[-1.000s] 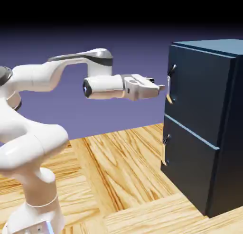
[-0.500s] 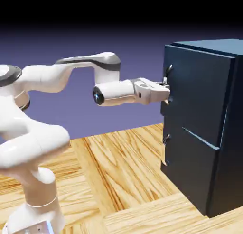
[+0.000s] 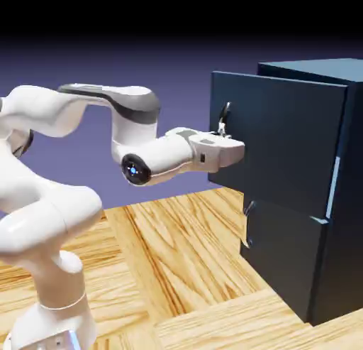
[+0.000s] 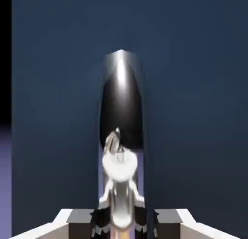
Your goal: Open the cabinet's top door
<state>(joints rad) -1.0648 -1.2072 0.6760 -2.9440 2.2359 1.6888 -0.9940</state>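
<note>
White two-finger gripper (image 3: 225,144) up front, fingers pinched tight on the curved silver handle (image 4: 121,112), which stands mid-frame in the hand view. Beyond it, the large dark-blue top door (image 3: 276,146) stands partly out from the tall navy cabinet (image 3: 340,199) on the wooden desk (image 3: 184,249). Best to pull steadily along the door's arc, keeping the clamp square.

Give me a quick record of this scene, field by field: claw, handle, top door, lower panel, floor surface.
claw: shut on the handle
handle: silver, curved, mounted on the top door
top door: dark blue, pulled out from the cabinet front, partly open
lower panel: closed, flush, its own small handle untouched
table: wood grain, cabinet stands on it
task state: opening under way, door not fully out
</note>
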